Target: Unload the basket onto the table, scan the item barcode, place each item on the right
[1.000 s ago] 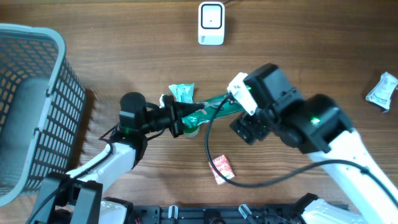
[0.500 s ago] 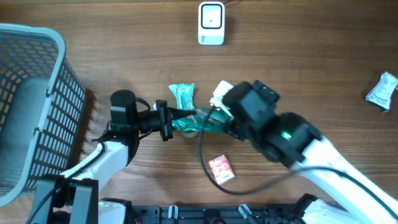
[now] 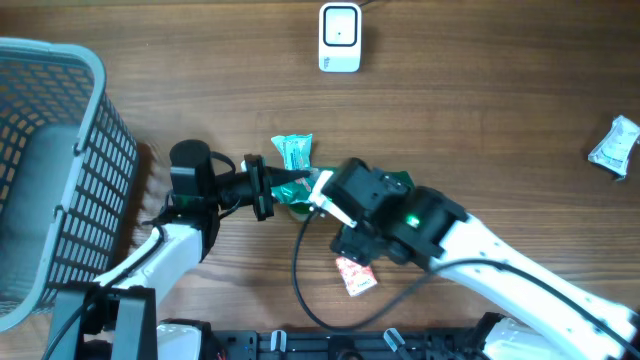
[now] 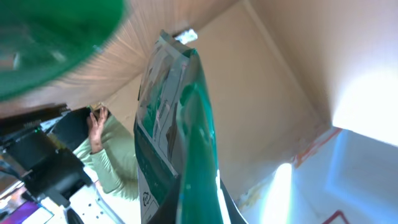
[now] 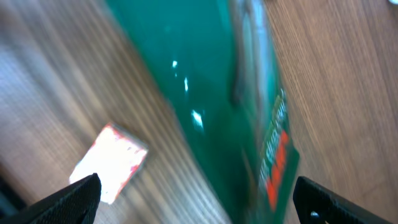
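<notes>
A wooden surface [image 3: 500, 120] seen from above, with a white scanner [image 3: 339, 38] at its far edge and a grey mesh basket [image 3: 90, 80] filling the left side. At centre, my left jaws are clamped on one end of a green pouch [image 3: 295, 198], which is held edge-on and runs to the right under my right wrist. My right jaws stand wide apart, one fingertip [image 5: 81, 193] on either side of the pouch's glossy face, and neither visibly touches it. The pouch is well apart from the scanner. A small green packet [image 3: 293, 150] lies just beyond it on the scanner's side. A red-and-white sachet [image 3: 354, 274] lies on the wood near my right wrist, on the side towards the near edge. A silvery packet [image 3: 613, 145] rests alone by the right edge. My left wrist camera, tilted upward, shows the pouch's printed panel against a pale wall. No barcode can be made out on it.
</notes>
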